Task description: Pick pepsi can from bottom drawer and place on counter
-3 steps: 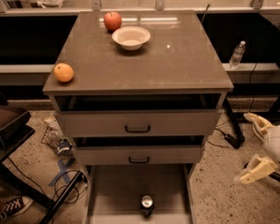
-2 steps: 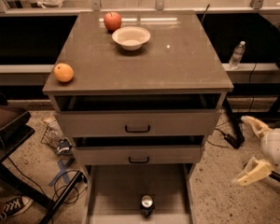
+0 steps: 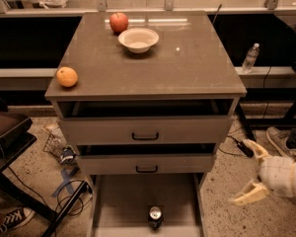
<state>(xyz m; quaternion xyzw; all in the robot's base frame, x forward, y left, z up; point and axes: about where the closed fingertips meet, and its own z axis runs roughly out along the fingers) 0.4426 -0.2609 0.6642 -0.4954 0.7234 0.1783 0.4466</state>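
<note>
The gripper has shifted slightly left and nearer. It sits right of the cabinet, well apart from the can, with its fingers spread wide and empty. The pepsi can stands upright at the near centre of the open bottom drawer. The counter carries an apple, a bowl and an orange.

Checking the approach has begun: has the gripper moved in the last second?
Yes. The gripper, open at the right, has shifted down and left, nearer the bottom drawer holding the pepsi can.
</note>
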